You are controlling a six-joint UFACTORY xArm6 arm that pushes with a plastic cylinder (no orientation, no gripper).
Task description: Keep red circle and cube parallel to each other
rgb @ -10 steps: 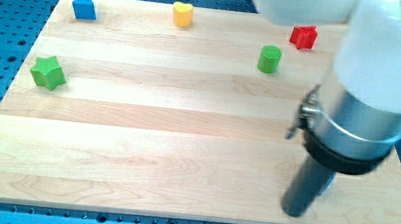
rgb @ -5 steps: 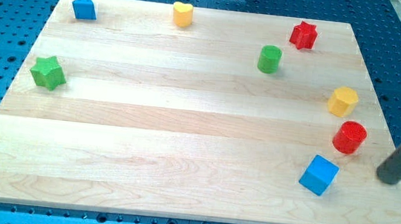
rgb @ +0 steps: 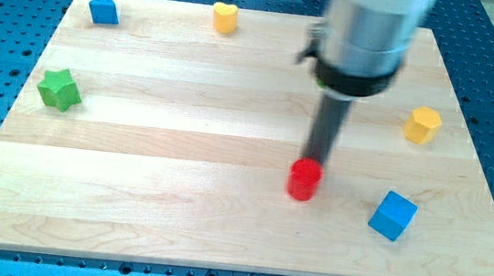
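My tip [rgb: 316, 158] is a bare rod with nothing to open, close or hold; it sits against the upper edge of the red circle [rgb: 304, 179], which lies just toward the view's bottom from it and looks slightly blurred. The blue cube [rgb: 393, 215] is farther off, toward the view's right and a little lower than the circle, well apart from the tip and not touching the circle. Judgement: the coming push turns on this offset, since the circle sits left of and slightly above the cube, so lining them up means nudging the circle relative to the cube.
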